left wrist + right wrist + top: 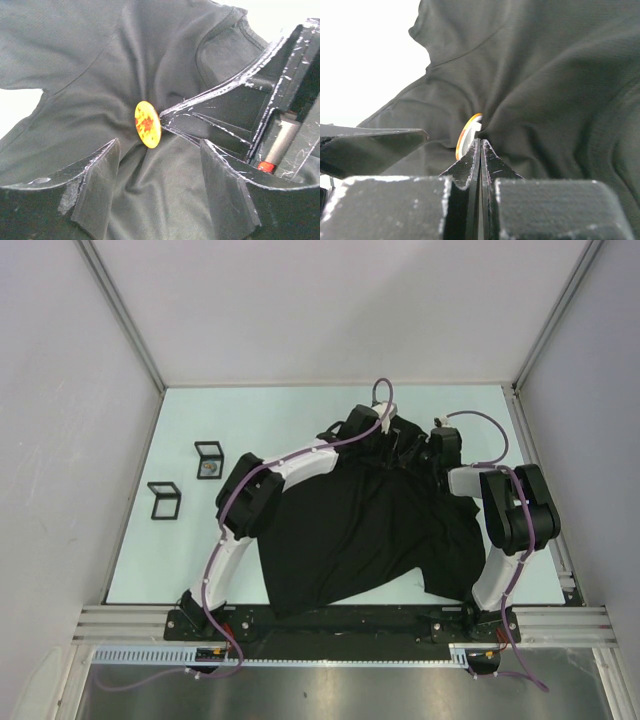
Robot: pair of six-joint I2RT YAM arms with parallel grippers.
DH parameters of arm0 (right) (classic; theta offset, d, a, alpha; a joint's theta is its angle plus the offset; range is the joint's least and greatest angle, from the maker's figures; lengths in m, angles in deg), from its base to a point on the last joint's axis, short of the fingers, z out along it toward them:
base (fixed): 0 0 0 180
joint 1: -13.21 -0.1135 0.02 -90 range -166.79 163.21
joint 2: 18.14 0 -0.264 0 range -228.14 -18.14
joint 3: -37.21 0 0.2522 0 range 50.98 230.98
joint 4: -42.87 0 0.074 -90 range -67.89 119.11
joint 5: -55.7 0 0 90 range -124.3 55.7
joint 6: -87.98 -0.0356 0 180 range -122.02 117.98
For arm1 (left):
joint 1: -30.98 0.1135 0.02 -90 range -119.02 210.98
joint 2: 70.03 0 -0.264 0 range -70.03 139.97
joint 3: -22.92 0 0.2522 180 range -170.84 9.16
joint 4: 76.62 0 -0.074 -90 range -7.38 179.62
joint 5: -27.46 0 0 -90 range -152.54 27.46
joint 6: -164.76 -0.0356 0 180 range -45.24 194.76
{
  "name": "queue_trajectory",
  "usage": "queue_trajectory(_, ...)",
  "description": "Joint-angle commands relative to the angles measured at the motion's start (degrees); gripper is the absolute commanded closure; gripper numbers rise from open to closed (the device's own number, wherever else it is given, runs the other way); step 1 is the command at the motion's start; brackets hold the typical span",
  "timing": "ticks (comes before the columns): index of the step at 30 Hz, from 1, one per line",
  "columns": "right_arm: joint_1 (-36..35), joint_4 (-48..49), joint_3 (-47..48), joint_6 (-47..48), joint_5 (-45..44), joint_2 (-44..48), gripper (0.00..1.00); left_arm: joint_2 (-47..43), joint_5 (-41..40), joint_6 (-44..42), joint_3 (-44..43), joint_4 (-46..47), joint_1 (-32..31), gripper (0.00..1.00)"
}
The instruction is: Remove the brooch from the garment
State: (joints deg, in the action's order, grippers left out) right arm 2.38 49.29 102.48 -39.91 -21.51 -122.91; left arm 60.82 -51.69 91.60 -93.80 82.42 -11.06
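Black T-shirt [360, 530] lies spread on counter [180, 560]. Orange-yellow brooch [147, 124] sits in puckered cloth near collar, disc standing on edge. I see left fingers [97, 172] spread wide, brooch centred between them just beyond tips, untouched. Closed right fingers [474, 161] press tips behind disc; can't tell if cloth pinched. I judge left placed to close across disc faces.
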Motion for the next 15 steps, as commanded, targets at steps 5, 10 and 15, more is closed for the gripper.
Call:
queue_trajectory(5, 0.2, 0.3, 0.0, -0.7, -2.42, 1.32, 0.99, 3.27, -3.21, -2.51, -4.88, -1.5, -0.85, 0.46)
queue_trajectory(10, 0.2, 0.38, 0.0, -0.69, -2.34, 1.32, 0.99, 4.33, -3.64, -2.43, -5.94, -2.02, -0.85, 0.55)
queue_trajectory(15, 0.11, 1.17, 0.09, -0.17, -2.25, 1.06, 0.99, 4.42, -4.35, -2.08, -6.12, -1.68, -0.85, 0.62)
